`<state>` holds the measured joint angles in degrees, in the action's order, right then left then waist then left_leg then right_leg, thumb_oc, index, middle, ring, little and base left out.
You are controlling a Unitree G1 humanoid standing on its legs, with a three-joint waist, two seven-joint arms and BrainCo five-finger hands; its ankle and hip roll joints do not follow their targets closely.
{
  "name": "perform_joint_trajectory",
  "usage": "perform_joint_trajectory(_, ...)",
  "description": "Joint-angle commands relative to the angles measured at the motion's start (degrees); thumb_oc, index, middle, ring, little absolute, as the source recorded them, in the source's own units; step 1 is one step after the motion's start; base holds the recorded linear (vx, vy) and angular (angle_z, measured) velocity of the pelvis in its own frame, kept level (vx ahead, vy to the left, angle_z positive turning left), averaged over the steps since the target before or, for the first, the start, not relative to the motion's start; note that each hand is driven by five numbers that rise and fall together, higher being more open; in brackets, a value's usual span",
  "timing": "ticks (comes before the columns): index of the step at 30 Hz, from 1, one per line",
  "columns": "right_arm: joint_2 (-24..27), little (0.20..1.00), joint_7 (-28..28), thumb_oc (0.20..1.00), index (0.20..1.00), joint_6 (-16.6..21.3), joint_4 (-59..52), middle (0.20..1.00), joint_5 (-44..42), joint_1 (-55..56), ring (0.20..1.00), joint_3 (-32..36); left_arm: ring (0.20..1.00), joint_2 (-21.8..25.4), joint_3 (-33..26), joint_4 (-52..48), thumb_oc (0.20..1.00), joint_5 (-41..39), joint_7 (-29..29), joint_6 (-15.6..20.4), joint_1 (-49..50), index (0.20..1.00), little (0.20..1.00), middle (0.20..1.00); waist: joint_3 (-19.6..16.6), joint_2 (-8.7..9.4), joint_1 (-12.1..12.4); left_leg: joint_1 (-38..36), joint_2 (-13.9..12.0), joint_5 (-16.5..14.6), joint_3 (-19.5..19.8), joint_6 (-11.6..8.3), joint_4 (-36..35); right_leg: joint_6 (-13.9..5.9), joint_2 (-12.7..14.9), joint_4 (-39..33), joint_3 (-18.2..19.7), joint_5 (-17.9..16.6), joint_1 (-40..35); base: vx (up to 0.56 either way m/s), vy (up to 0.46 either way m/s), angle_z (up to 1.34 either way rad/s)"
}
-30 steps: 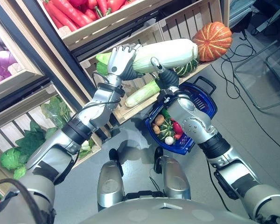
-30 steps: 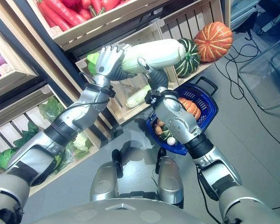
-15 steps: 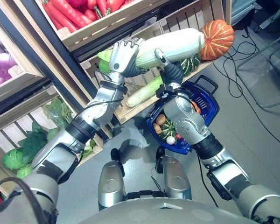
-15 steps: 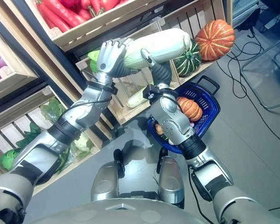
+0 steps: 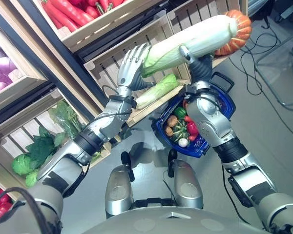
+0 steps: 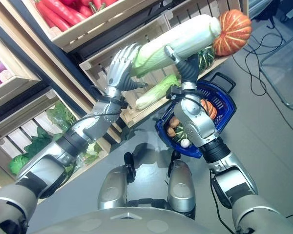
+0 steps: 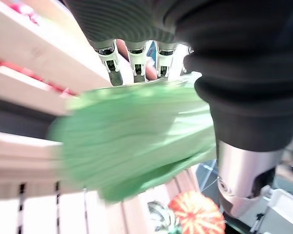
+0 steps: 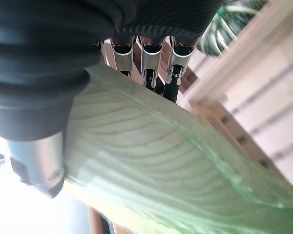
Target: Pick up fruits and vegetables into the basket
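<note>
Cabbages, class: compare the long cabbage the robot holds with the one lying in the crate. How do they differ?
The held cabbage is up in the air, gripped by the right hand; the crate cabbage lies on the wooden crate floor. The held cabbage looks bigger and shows a long white stem end; the crate cabbage looks smaller and greener. Both are long, pale and leafy.

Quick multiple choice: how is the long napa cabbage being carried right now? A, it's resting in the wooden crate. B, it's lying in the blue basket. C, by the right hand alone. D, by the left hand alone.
C: the left hand is open beside the napa cabbage at its green leafy end and the right hand holds it mid-length, above the wooden crates.
</note>
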<state>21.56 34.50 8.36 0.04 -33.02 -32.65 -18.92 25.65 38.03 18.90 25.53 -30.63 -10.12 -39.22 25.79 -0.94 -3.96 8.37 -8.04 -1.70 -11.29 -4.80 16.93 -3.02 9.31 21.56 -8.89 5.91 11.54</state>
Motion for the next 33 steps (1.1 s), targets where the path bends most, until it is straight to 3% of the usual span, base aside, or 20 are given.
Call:
perform_joint_trajectory(1,2.62,0.2,0.97,0.2,0.2,9.16,-12.76,0.2,7.76,-4.34,0.2,10.27,1.0,3.1,-2.68,3.76,1.0,-5.69,-4.52,0.54,2.61,1.0,1.0,1.0,0.85,1.26,-2.59,0.04,0.36,-7.63,-1.77,2.14,4.49,-2.02,0.13,-0.44,2.72,0.46,1.08,-0.08,0.054,-0.11)
perform_joint_trajectory(10,9.64,0.2,5.3,0.2,0.2,6.53,-13.55,0.2,16.99,-1.23,0.2,14.22,1.0,4.27,-6.77,12.19,1.0,-8.72,-9.41,2.35,-1.08,1.0,1.0,1.0,3.39,0.52,-6.7,3.71,0.07,-6.61,-3.91,1.75,6.01,-1.07,-0.63,3.48,4.7,1.03,7.46,-0.06,0.038,-0.15)
perform_joint_trajectory(16,13.6,0.2,6.88,0.2,0.2,0.7,-10.99,0.2,21.39,0.18,0.2,14.48,1.0,4.2,-8.0,15.49,1.0,-12.5,-11.16,2.75,-4.7,1.0,1.0,1.0,4.0,-0.71,-9.25,7.68,0.09,-5.29,-5.32,1.23,6.39,-0.75,-1.12,6.14,6.0,1.57,13.57,-0.06,0.046,-0.18)
perform_joint_trajectory(21,15.16,0.2,4.21,0.2,0.2,-3.89,-5.23,0.2,22.5,0.08,0.2,11.36,1.0,2.99,-8.34,18.25,1.0,-16.03,-12.06,2.54,-9.6,1.0,1.0,1.0,4.0,-2.27,-11.03,11.96,0.05,-4.21,-6.59,0.78,6.75,-0.42,-1.72,8.14,7.29,1.92,19.45,-0.03,0.065,-0.15)
perform_joint_trajectory(22,15.28,0.2,3.8,0.2,0.2,-4.58,-3.55,0.2,23.0,-0.02,0.2,10.29,1.0,2.71,-8.01,18.74,1.0,-16.1,-12.08,2.17,-10.81,1.0,1.0,1.0,4.0,-2.69,-11.29,12.2,0.26,-5.5,-6.09,0.19,7.29,-0.79,-1.81,9.11,7.82,3.58,19.94,0.04,0.081,-0.18)
perform_joint_trajectory(26,15.13,0.2,1.77,0.2,0.2,-5.11,1.96,0.2,23.52,-1.36,0.2,7.28,1.0,1.1,-7.77,21.68,1.0,-18.11,-12.12,1.88,-14.5,1.0,1.0,1.0,4.0,-3.84,-12.06,15.5,0.29,-5.1,-7.12,-0.25,7.67,-0.72,-1.94,10.45,8.48,4.05,24.15,-0.01,0.058,-0.14)
perform_joint_trajectory(33,14.17,0.2,-1.8,0.2,0.2,-7.25,13.57,0.2,21.95,-6.49,0.2,1.27,1.0,-2.29,-8.74,29.81,1.0,-29.52,-10.47,1.2,-20.18,1.0,1.0,1.0,4.0,-5.71,-12.35,22.3,0.21,-3.92,-8.46,-1.22,8.88,-0.26,-2.19,13.44,9.63,4.6,32.07,0.0,0.036,-0.12)
